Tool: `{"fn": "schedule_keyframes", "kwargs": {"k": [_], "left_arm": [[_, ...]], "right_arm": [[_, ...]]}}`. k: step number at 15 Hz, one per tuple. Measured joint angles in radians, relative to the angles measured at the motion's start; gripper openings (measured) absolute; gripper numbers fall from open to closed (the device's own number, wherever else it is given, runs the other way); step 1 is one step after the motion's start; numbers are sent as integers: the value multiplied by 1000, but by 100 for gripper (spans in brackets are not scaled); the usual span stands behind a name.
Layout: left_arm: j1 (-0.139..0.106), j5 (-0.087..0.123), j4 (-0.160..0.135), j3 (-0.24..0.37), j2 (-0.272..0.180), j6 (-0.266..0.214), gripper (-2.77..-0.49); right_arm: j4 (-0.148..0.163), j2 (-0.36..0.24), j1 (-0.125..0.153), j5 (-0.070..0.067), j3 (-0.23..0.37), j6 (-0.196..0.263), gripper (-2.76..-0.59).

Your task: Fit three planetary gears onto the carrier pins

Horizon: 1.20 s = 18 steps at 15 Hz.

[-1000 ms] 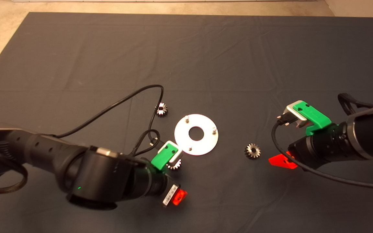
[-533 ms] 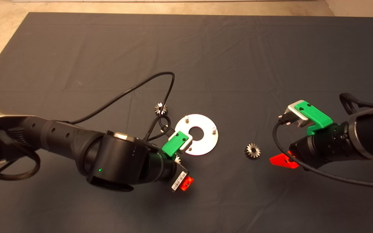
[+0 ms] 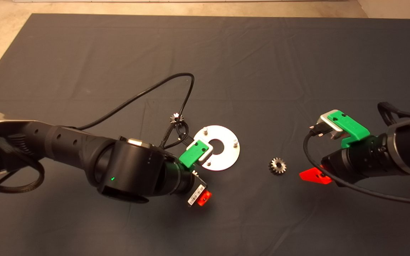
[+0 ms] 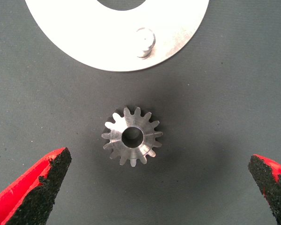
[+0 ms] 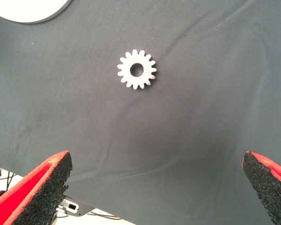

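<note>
Left gripper [image 4: 157, 187]: hung low over the bench [image 3: 84, 64] just off the disc's near-left rim, its fingers [image 4: 35, 187] released and spread wide, nothing between them.
Gear at the left fingers [image 4: 132, 136]: lay flat on the mat, roughly midway between the two pads and a little ahead of their tips, with bare mat on both sides; touching neither pad.
Disc [image 3: 228, 156]: flat on the bench; its curved rim passed just beyond that gear, apart from it by a strip of mat.
Nearest carrier pin [image 4: 144, 41]: upright close to the disc's rim, straight ahead of the gear, bare.
Other two pins [image 3: 236, 142]: upright and also bare.
Second gear [image 3: 175, 117]: beyond the left arm, near the disc's far-left edge, with the arm's black cable [image 3: 137, 99] looping beside it.
Right gripper [image 5: 154, 187]: hovered right of the disc, fingers [image 5: 42, 187] released, wide apart and empty.
Third gear [image 5: 137, 70]: flat on open mat ahead of the right fingers, centred between them but well short of the pads; clear of the disc's edge.
</note>
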Motion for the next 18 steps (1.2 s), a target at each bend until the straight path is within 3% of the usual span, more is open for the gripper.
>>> {"fn": "schedule_keyframes", "kwargs": {"k": [13,18], "left_arm": [[0,0,0,-19,-3,32,-49],[36,0,8,-32,-3,67,-49]], "right_arm": [[0,-12,0,0,6,0,-63],[0,-14,0,0,9,0,-63]]}}
